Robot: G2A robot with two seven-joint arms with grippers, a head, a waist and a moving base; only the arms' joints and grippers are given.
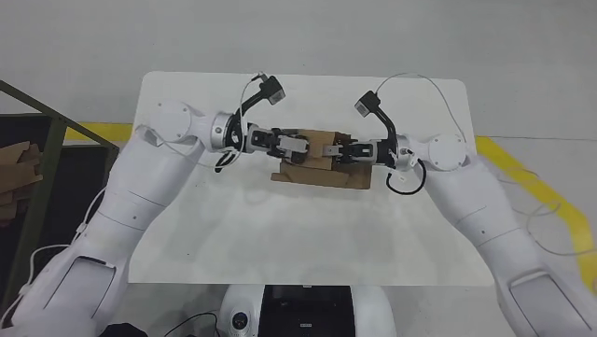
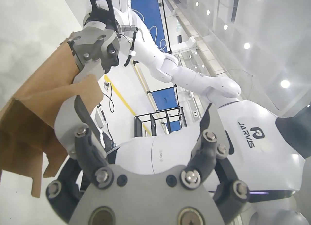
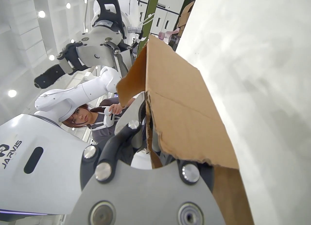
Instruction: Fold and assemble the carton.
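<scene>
Mid-fold, the right jaws apparently pinched the carton (image 1: 322,174) wall while the wide left jaws touched a flap (image 2: 83,91) between them, which next likely needed pushing inward.

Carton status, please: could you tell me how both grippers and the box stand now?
Left gripper open, one finger against a flap of the brown cardboard carton. Right gripper shut on carton wall. Carton partly unfolded, mid white table.
</scene>
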